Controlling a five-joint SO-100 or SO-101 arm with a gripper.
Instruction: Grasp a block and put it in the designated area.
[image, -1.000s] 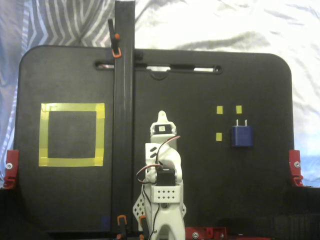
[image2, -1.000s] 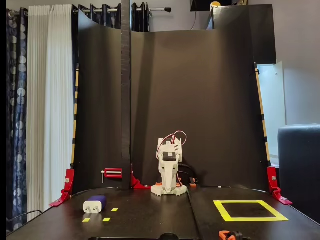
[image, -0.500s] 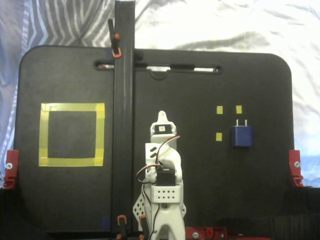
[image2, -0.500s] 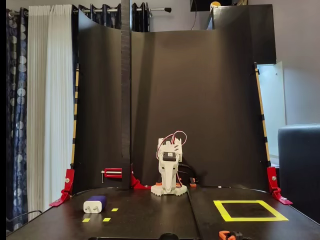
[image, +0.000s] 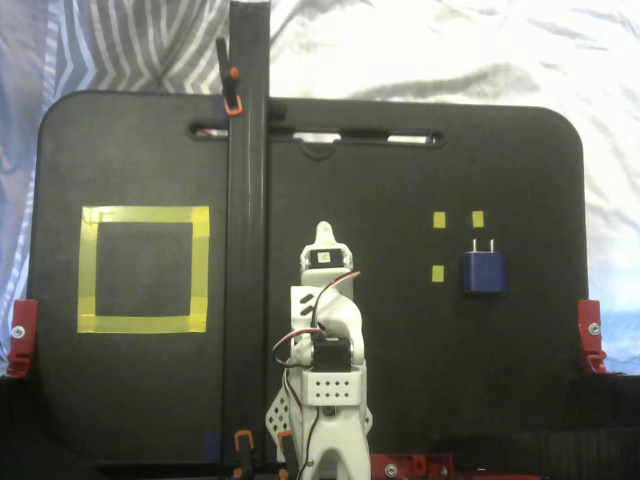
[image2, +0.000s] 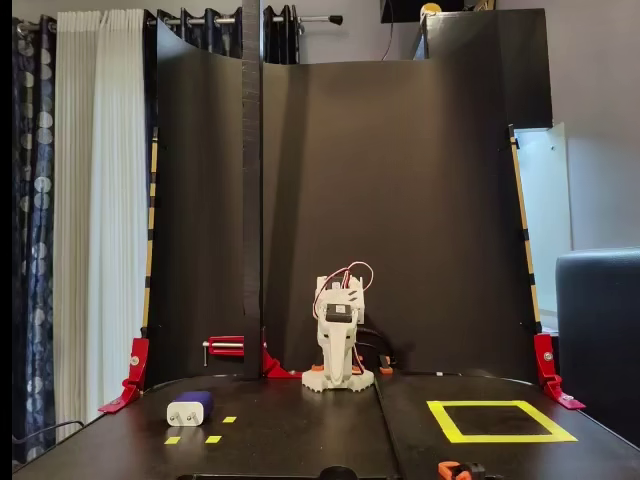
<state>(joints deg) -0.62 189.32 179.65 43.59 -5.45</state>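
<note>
The block is a small dark-blue cuboid with two metal prongs, lying on the black board on the right of a fixed view; it also shows low on the left as the block. The designated area is a large yellow tape square on the left, seen on the right as the designated area. My gripper hangs folded down by the arm's base in the middle, jaws together and holding nothing; from above, the gripper is well apart from both the block and the area.
Three tiny yellow tape squares lie just left of the block. A flat black strip lies between the arm and the yellow square. Red clamps grip the board's edges. A black backdrop rises behind the arm.
</note>
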